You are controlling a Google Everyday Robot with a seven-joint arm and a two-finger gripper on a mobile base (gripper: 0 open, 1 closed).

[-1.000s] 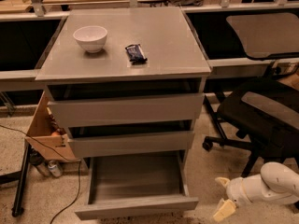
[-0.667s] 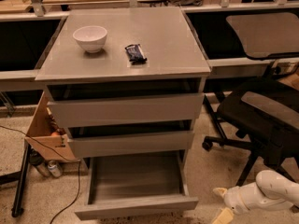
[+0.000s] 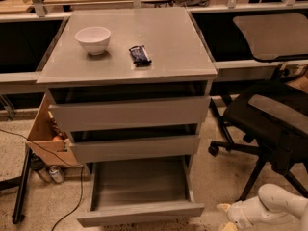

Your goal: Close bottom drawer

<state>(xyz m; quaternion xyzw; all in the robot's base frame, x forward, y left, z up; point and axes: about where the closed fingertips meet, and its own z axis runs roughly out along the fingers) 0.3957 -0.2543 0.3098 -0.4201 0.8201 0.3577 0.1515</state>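
Observation:
The bottom drawer (image 3: 139,213) of the grey cabinet (image 3: 130,49) is pulled far out toward me. Its grey inside (image 3: 139,182) is empty, and its low plain front faces the bottom edge of the view. The two taller drawers above it stand slightly ajar. My gripper (image 3: 225,217) is at the bottom right, low near the floor, just right of the drawer's front right corner and not touching it. Its two yellowish fingertips (image 3: 222,208) are spread apart with nothing between them. The white arm (image 3: 274,206) runs off to the right.
A white bowl (image 3: 93,38) and a dark snack packet (image 3: 140,55) lie on the cabinet top. A black office chair (image 3: 274,124) stands close on the right. An open cardboard box (image 3: 47,138), cans (image 3: 50,173), a cable and a black stand leg (image 3: 21,189) are on the left.
My arm and gripper have sunk lower toward the floor and the bottom edge of the view. The drawer has not moved.

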